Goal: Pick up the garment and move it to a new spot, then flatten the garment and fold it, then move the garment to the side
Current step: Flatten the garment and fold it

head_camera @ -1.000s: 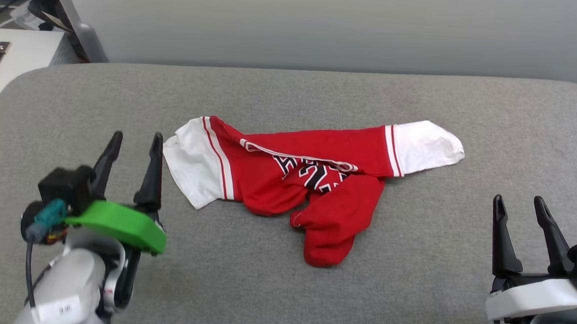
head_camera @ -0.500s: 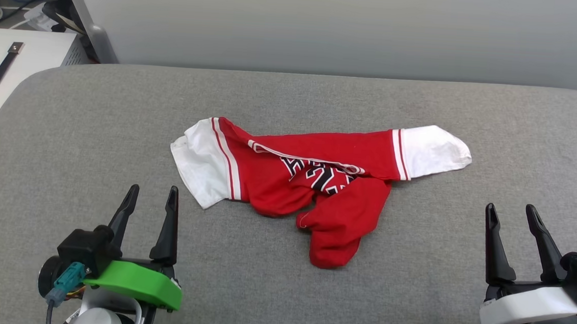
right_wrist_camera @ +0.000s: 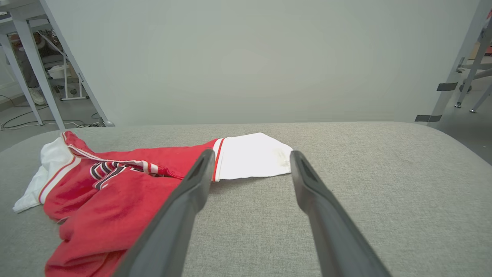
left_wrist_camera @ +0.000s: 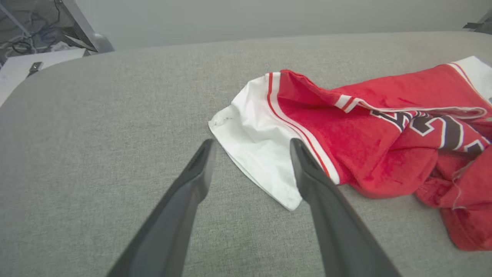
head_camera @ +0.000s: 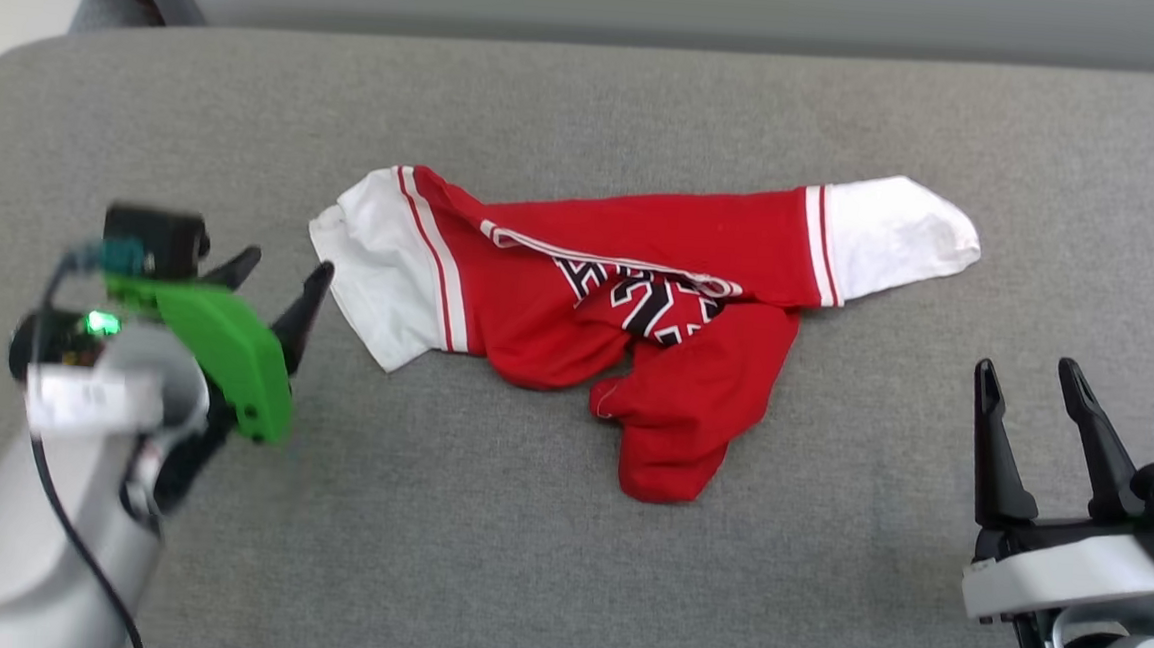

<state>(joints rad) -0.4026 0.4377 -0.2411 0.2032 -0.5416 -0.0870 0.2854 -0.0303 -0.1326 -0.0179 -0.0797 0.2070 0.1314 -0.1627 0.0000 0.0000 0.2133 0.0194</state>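
**Asker:** Where does the garment lie?

**Describer:** The garment point(head_camera: 638, 308), a red jersey with white short sleeves edged in red and white stripes, lies crumpled near the middle of a grey padded surface point(head_camera: 591, 94); one white sleeve point(head_camera: 375, 272) reaches toward the robot's left; the other sleeve point(head_camera: 893, 233) reaches toward its right and farther back; a bunched red lobe lies nearest the robot.

**Asker:** Is any writing legible?

**Describer:** Black lettering point(head_camera: 653, 304) with white outlines shows on the chest, just under a band of striped trim; folds hide most of it, so no word can be read, though a digit 2 can be made out; a pale label point(head_camera: 81, 402) on the left forearm is too blurred to read.

**Asker:** How do the grippers stand?

**Describer:** The left gripper point(head_camera: 287, 268), on a bright green mount point(head_camera: 225, 353), has its two dark fingers spread apart and holds nothing; the tips point at the left-hand sleeve, just beside its edge; in the left wrist view that sleeve sits between the two fingers; whether they touch the cloth I cannot tell. The right gripper point(head_camera: 1025, 369) is near the front right of the surface, fingers likewise parted and empty, well apart from the garment; in the right wrist view the other sleeve appears beyond the gap between its fingers.
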